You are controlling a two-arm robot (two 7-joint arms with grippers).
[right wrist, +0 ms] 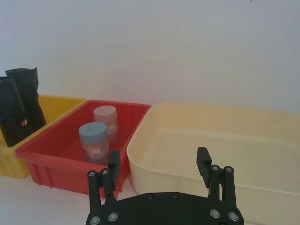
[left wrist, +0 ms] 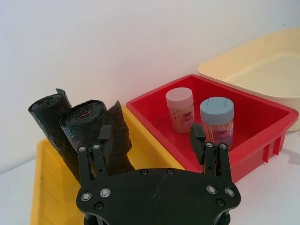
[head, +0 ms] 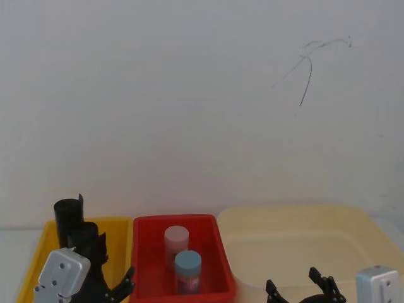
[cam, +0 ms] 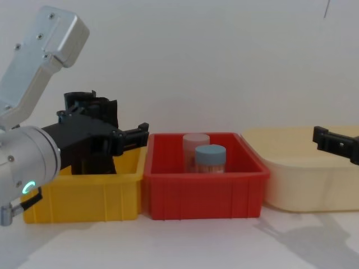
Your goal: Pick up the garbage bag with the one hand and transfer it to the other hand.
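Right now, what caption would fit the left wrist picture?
Left gripper, open, hovers by the garbage bag standing in the yellow bin.

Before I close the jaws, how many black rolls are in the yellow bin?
2, both in the yellow bin: the garbage bag nearest the left gripper, the slimmer black tube beside it, farther back. Others may be hidden behind the gripper.

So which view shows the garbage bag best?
The left wrist view: the garbage bag stands close in the yellow bin, its rolled end and crinkled side plain. The head view shows its top behind the left gripper; the chest view hides most of it; the right wrist view cuts it at the edge.
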